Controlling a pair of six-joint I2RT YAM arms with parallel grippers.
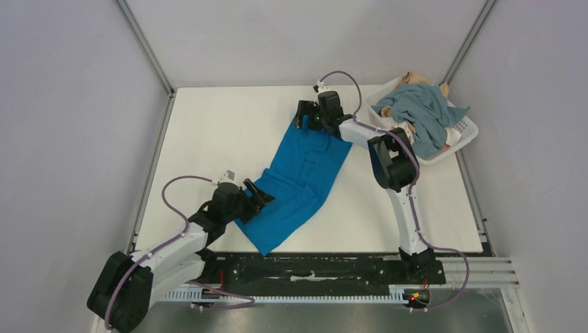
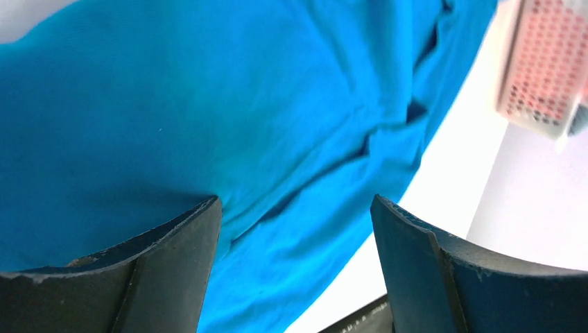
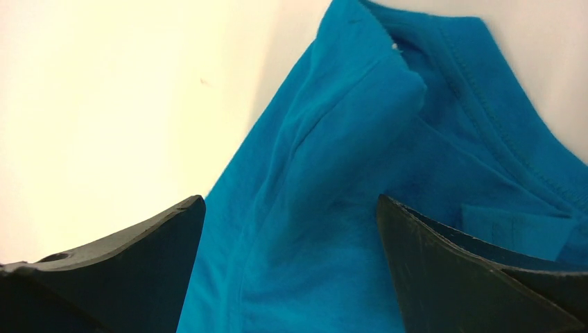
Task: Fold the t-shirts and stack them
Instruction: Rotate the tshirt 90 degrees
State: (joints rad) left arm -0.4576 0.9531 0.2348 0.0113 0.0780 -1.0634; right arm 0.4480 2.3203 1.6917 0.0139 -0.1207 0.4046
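Currently the left claw (image 2: 295,208) and right claw (image 3: 291,205) are both standing wide open, gripping nothing. The blue shirt (image 1: 301,177) is lying rumpled on the table (image 1: 208,132), stretching from beneath the left claw to beneath the right claw. A grey shirt (image 1: 423,111) is lying in the basket (image 1: 469,132), right of that claw.

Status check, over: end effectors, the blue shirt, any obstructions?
Left end effector open, at near-left edge of blue t-shirt. Right end effector open over its collar. Shirt flat on table, wrinkled, ungripped. Other shirts heaped in basket, far right; nothing blocking.
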